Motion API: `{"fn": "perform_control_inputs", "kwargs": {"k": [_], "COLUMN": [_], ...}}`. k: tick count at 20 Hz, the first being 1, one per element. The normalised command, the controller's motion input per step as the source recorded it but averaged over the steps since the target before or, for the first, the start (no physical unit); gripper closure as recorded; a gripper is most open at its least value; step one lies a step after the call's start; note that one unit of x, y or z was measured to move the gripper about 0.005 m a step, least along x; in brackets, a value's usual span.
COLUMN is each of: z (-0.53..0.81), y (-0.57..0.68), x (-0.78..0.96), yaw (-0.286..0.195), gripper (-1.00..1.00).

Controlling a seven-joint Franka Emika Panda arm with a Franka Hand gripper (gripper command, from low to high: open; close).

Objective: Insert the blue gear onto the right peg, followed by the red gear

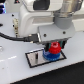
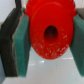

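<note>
A: In the exterior view, what is being done?

B: The red gear [image 1: 53,48] is held by the gripper [image 1: 53,47] directly above the blue gear [image 1: 51,56], which already lies on the grey plate [image 1: 34,58] at the end nearer the exterior view's right. The right peg itself cannot be made out; it is presumably hidden under the stacked gears. The second insertion appears to be under way.

A: How should that step be carried out well?

B: The bore should be kept centred over the peg and the gear kept level, with a slow straight descent. Release is best delayed until the gear is judged to be seated on the blue one.

A: And in the wrist view?

B: The red gear [image 2: 48,31] is seen pinched between the two green pads [image 2: 22,47], which press on opposite sides of its rim. Its dark centre hole faces the camera, so the axis through the bore runs along the gripper's approach line, probably vertical. The wheel's flat faces are thus taken to lie level with the plate, though blur leaves slight tilt unjudged.
</note>
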Motion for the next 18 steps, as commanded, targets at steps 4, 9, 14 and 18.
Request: {"fn": "perform_control_inputs", "kwargs": {"k": [4,9,14,18], "z": [0.31,0.11,-0.05,-0.21], "y": [0.00,-0.03,-0.08,-0.08], "x": [-0.02,0.04,0.10,0.13], "yaw": [0.000,0.000,0.000,0.000], "gripper": [1.00,1.00,1.00,1.00]}}
